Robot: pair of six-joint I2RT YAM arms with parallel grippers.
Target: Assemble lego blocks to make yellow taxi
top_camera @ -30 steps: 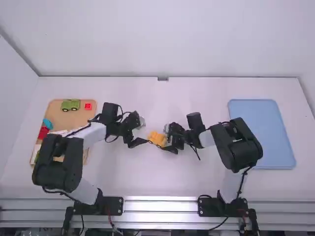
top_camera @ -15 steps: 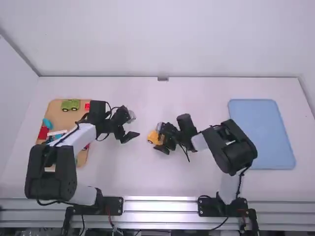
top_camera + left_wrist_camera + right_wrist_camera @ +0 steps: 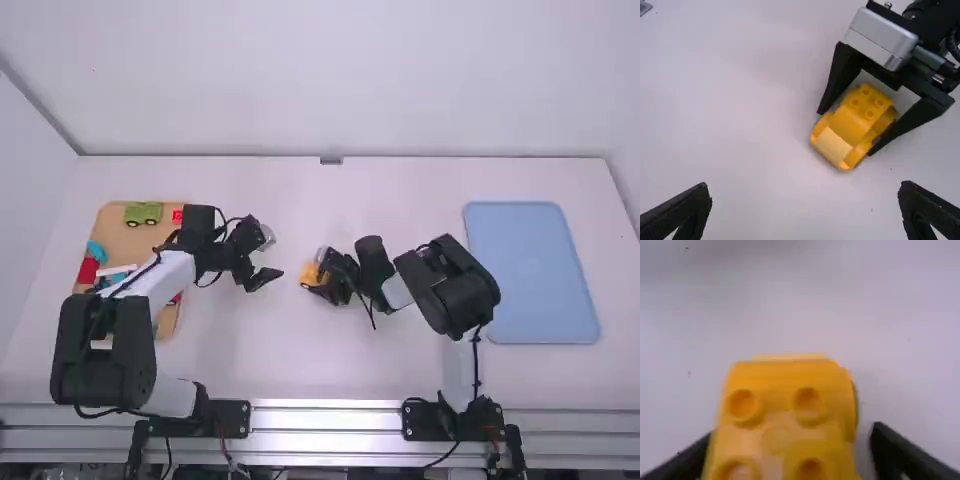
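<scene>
Near the middle of the white table [image 3: 400, 375], just left of centre in the high view: the yellow block assembly [image 3: 857, 120], studs up, with four studs in a square on its roof and a paler panel at one end, lying at a slant in the left wrist view. Around it, the right gripper [image 3: 317, 275], fingers [image 3: 832, 90] apart, one on each side of the yellow block assembly; in the right wrist view, a strip of bare table between the block and one finger, so no clamp on it, and contact on the other side impossible to tell. Behind that, the right arm [image 3: 455, 290], running up the picture from its base, elbow bent, then turning inward and leftward to the wrist, low over the table. Across from it, near but separate, the left gripper [image 3: 264, 280], fingers [image 3: 677, 212] wide apart with only tabletop between. Farther back, the left arm [image 3: 105, 345], leaning outward from its base, folded at the elbow, then angling forward and inward over the wooden tray [image 3: 120, 232]. In that tray, a green wheeled piece [image 3: 143, 213], a red block [image 3: 178, 216] beside it, a teal piece [image 3: 97, 251] and a red piece [image 3: 88, 270] toward the outer edge. Far to the right, close beside the right arm, a blue tray [image 3: 530, 270].
</scene>
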